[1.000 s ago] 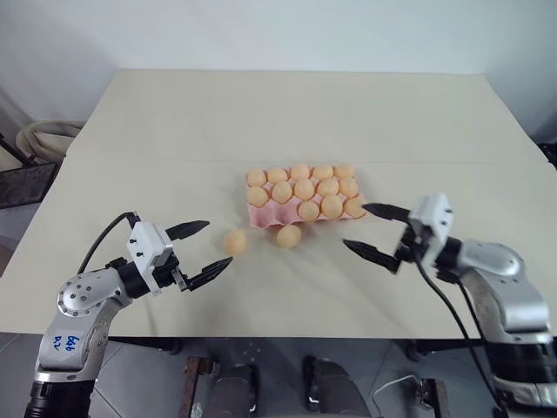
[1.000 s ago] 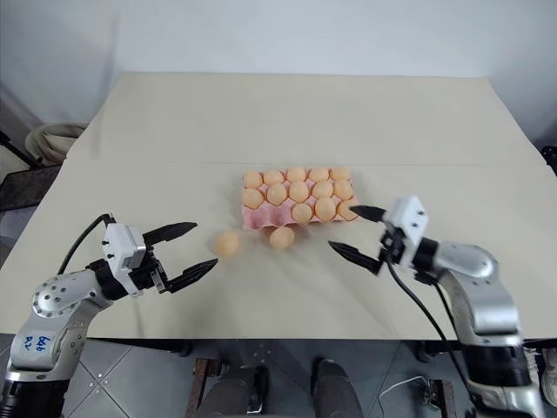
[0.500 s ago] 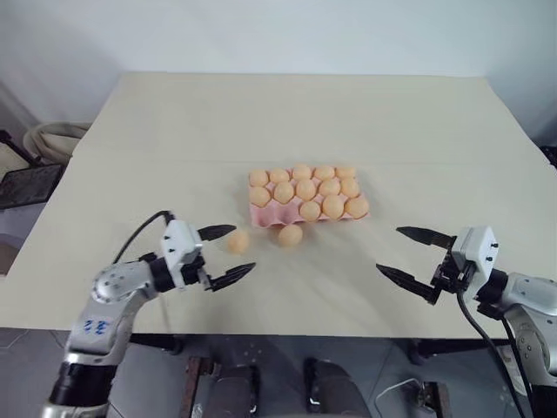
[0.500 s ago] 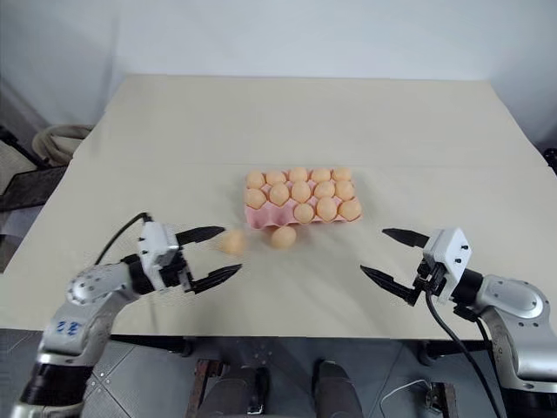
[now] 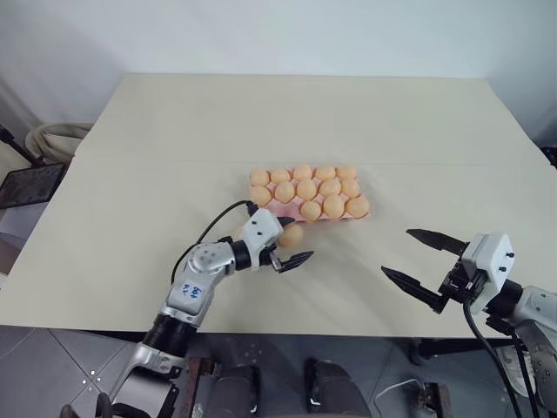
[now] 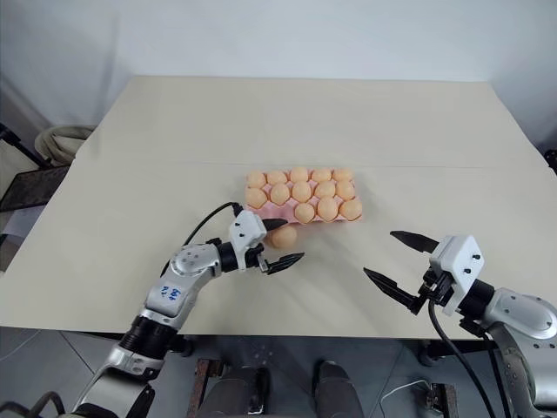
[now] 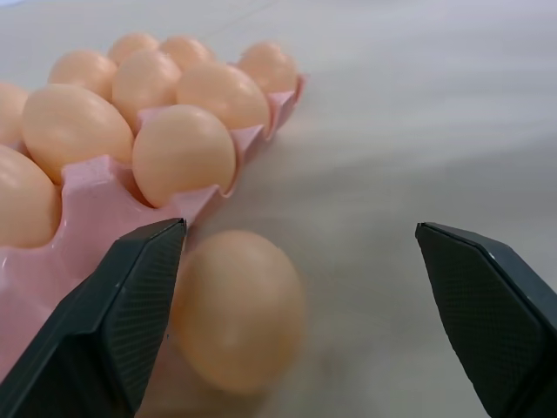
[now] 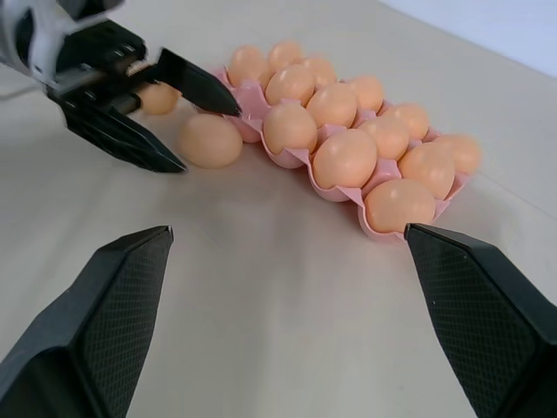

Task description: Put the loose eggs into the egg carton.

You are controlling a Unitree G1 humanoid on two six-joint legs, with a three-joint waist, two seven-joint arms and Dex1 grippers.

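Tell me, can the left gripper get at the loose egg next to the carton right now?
Probably yes. The left gripper is open, with the nearer loose egg just ahead between its fingers and bare table on one side of it. The egg carton sits close beside the egg, so one finger has little room there.

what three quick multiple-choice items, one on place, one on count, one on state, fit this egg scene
1. Where is the left gripper? A by the egg carton's near edge; B over the carton's middle; C far off to one side.
2. How many loose eggs lie on the table? A none; B two; C four.
3. The right gripper's jaws are: A shut on an egg; B shut, empty; C open, empty.
Key: 1 A, it hangs beside a loose egg there; 2 B, two lie outside the cups; 3 C, the jaws stand apart with nothing between.
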